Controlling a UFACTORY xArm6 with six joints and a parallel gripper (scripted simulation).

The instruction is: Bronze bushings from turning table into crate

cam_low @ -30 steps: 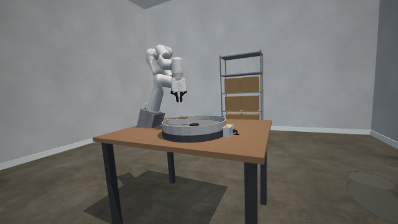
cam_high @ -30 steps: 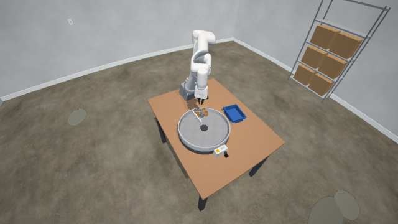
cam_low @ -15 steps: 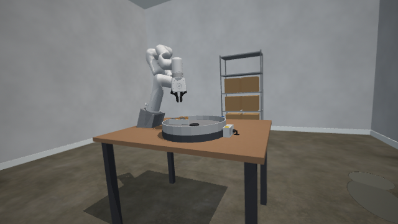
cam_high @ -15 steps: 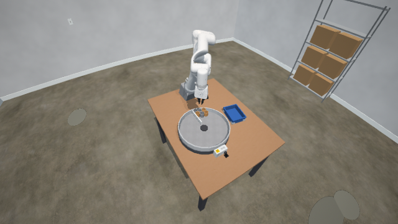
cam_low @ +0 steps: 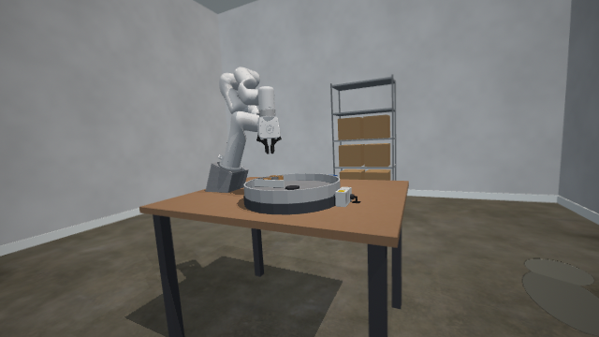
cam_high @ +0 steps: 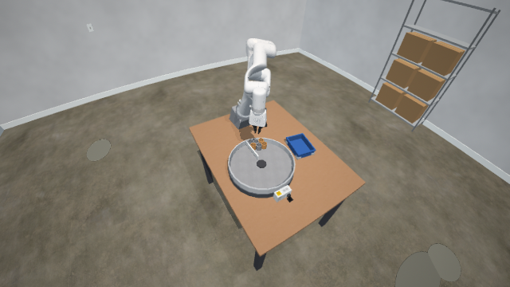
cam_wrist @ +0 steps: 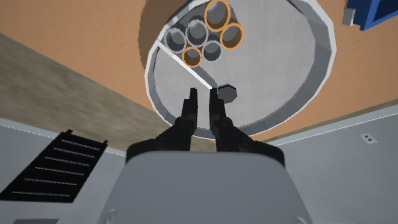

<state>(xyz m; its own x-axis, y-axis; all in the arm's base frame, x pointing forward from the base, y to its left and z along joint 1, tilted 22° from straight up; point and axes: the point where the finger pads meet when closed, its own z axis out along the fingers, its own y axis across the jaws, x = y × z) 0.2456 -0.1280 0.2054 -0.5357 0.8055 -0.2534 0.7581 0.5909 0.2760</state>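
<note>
Three bronze bushings (cam_wrist: 218, 15) (cam_wrist: 231, 35) (cam_wrist: 192, 56) and three steel bushings (cam_wrist: 176, 39) (cam_wrist: 197, 31) (cam_wrist: 212, 50) stand upright in a tight cluster (cam_high: 258, 143) at the far edge of the grey turning table (cam_high: 276, 169) (cam_low: 290, 196) (cam_wrist: 310, 65), beside its white divider bar (cam_wrist: 177, 62). My gripper (cam_high: 258, 128) (cam_low: 270, 149) (cam_wrist: 203, 97) hangs well above that cluster, pointing down. Its fingers stand close together with nothing between them. The blue crate (cam_high: 300, 145) (cam_wrist: 370, 12) sits on the table to the right of the turning table and is empty.
A dark hub (cam_high: 261, 163) (cam_wrist: 227, 93) marks the turning table's middle. A small white control box (cam_high: 282, 194) (cam_low: 343, 197) stands at its near edge. The arm's base (cam_low: 226, 178) stands at the back of the wooden table (cam_high: 319, 187). A shelf with cardboard boxes (cam_high: 422, 72) stands far off.
</note>
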